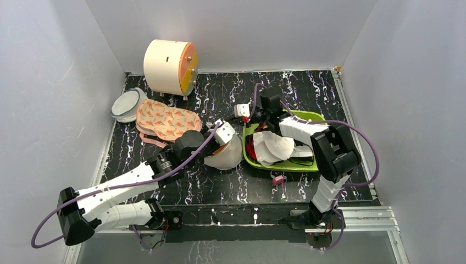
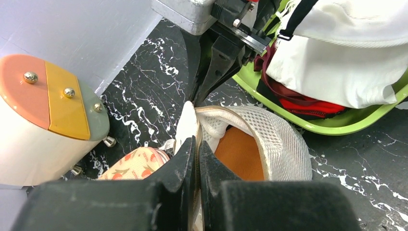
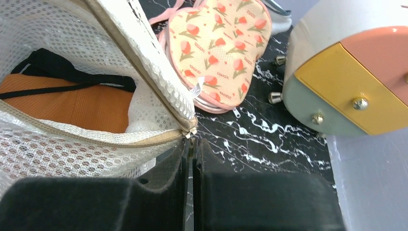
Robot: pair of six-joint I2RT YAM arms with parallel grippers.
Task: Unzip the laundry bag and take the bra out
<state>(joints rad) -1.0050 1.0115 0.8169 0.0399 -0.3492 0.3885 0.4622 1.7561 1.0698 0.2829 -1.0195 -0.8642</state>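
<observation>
The white mesh laundry bag [image 1: 229,155] lies mid-table, left of the green tray, with its rim zipper partly open. The bra's orange cup [image 2: 238,156] shows inside it. In the right wrist view the cup [image 3: 72,106] has a black strap across it. My left gripper [image 2: 197,147] is shut on the bag's zippered rim. My right gripper [image 3: 191,144] is shut on the zipper pull, with the slider [image 3: 191,131] at its fingertips. The right gripper's black fingers [image 2: 211,72] reach down to the bag's far end in the left wrist view.
A green tray [image 1: 308,116] with white garments [image 1: 273,146] stands right of the bag. The pink patterned pouch [image 1: 165,122] and a grey-rimmed white disc [image 1: 125,105] lie at the left. A cream drum with an orange face [image 1: 167,66] stands at the back. A small pink object [image 1: 278,179] lies near the tray's front.
</observation>
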